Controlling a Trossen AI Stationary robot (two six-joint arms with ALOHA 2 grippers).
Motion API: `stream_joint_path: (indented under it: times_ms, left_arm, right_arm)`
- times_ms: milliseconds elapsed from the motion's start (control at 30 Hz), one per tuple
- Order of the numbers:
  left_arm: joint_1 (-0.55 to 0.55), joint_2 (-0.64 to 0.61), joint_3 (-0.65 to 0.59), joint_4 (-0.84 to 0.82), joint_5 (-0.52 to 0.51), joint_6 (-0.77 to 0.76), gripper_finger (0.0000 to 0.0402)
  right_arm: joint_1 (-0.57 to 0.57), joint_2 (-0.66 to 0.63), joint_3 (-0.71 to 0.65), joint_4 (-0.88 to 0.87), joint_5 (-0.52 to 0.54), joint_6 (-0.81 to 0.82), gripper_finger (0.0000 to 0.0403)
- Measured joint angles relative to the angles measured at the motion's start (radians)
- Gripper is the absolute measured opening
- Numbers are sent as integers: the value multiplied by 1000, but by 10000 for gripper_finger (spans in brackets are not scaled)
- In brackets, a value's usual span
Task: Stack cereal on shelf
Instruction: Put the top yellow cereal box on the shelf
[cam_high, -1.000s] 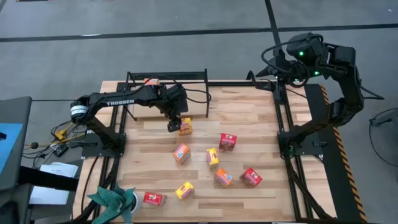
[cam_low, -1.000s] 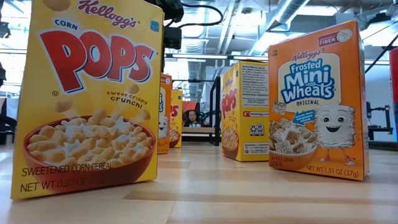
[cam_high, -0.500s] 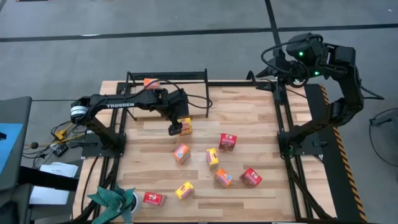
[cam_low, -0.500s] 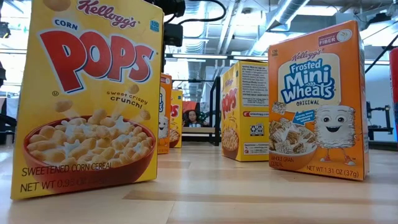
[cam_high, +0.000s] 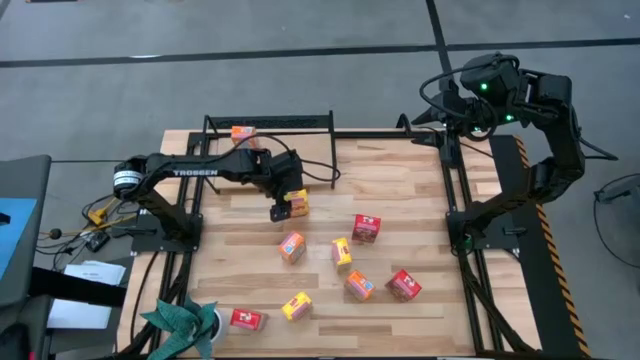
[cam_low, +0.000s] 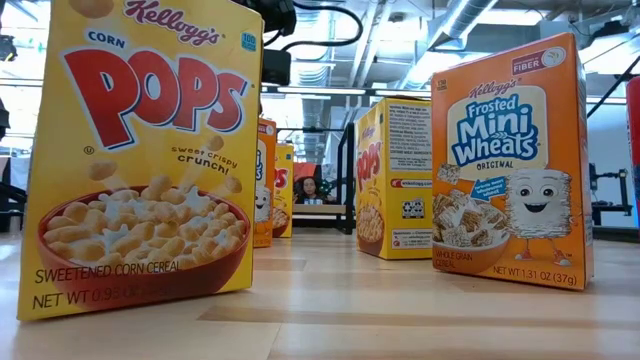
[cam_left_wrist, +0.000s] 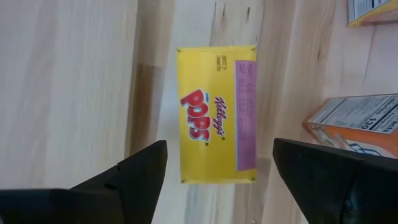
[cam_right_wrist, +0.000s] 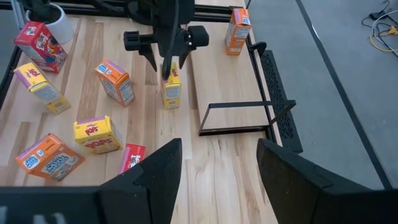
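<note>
Several small cereal boxes stand or lie scattered on the wooden table. One orange box (cam_high: 242, 131) stands on the shelf (cam_high: 290, 120), a low black-framed rack at the far left. My left gripper (cam_high: 280, 210) hangs open over an upright yellow Pops box (cam_left_wrist: 216, 115). It points steeply down, with one finger on each side of the box's top and a gap at both. My right gripper (cam_right_wrist: 219, 155) is open and empty, held high over the table's far right corner (cam_high: 445, 105).
Other boxes lie nearer the front: orange (cam_high: 291, 246), red (cam_high: 366, 228), yellow (cam_high: 342, 251), orange (cam_high: 360, 286), red (cam_high: 404, 285), yellow (cam_high: 297, 306), red (cam_high: 247, 319). A white cup with teal leaves (cam_high: 185, 325) sits at the near left corner. Black arm stands flank both table sides.
My left gripper has come away from the shelf a little toward the near edge and sunk toward the yellow Pops box. The orange box on the shelf now shows clear of the arm. The boxes have kept still.
</note>
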Motion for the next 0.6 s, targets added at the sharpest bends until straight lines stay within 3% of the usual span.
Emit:
stream_joint_path:
  times_ms: [600]
  left_arm:
    - [1, 0, -45, 45, 17, -41, 214]
  right_arm:
    - [0, 0, 0, 1, 0, -7, 232]
